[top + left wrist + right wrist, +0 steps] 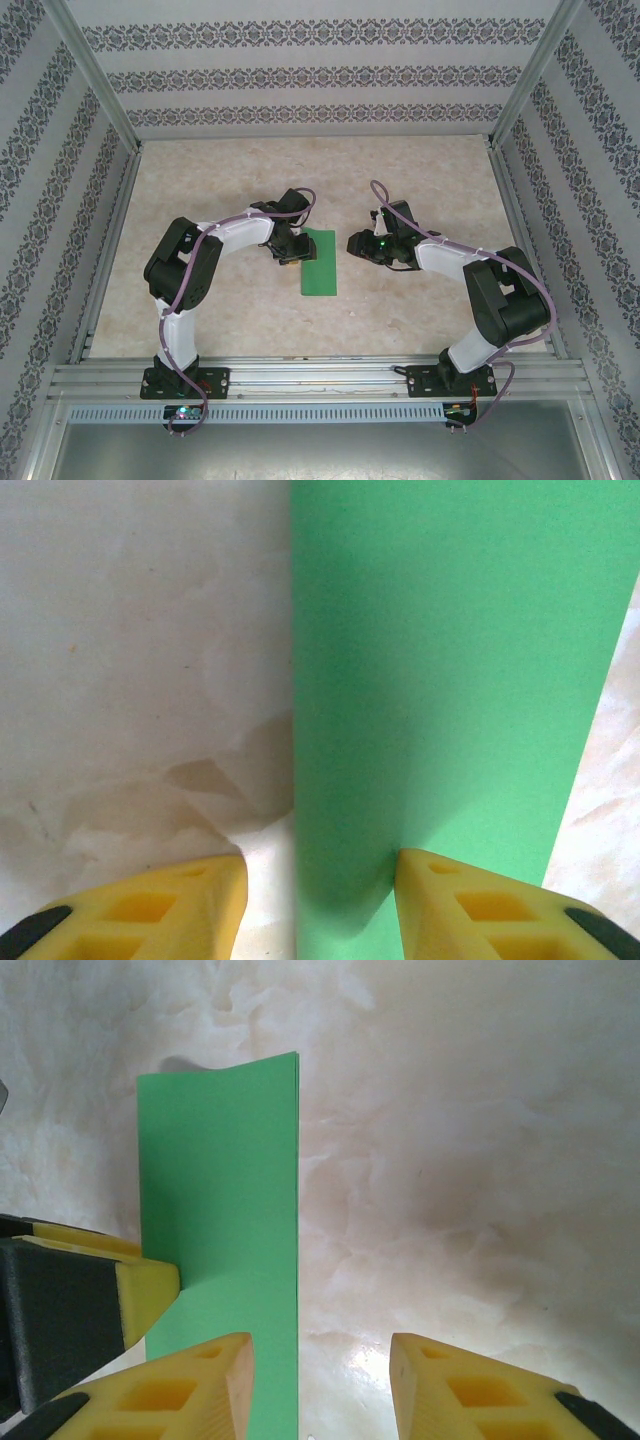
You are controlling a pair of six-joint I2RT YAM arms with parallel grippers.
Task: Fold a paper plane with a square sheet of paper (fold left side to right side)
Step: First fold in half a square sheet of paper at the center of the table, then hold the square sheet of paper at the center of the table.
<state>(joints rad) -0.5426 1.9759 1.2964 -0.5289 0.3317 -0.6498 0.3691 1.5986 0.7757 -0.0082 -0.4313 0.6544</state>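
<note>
The green sheet of paper (320,262) lies flat near the middle of the table (250,180), a little toward the near edge. It is a narrow strip rather than a square, so I judge the left-to-right fold is in. In my right wrist view one long edge looks doubled, two layers lying together.

My left pincer (288,252) is released. It sits low at the strip's left long edge, one yellow fingertip (470,900) over the green and the other on bare table just beside it. Whether that tip presses the paper I cannot tell.

My right pincer (357,243) is also released, with nothing between its fingers, and it hovers just off the strip's right long edge.

This paper should handle as very light, thin and limp. It will slide on the smooth table if I push it sideways, it will buckle if I lift one corner alone, and it will keep any crease I pinch into it by accident.

I would pin it from above with one flat fingertip near the crease. To lift a layer, I would take it at a free corner of the doubled edge and close gently.
</note>
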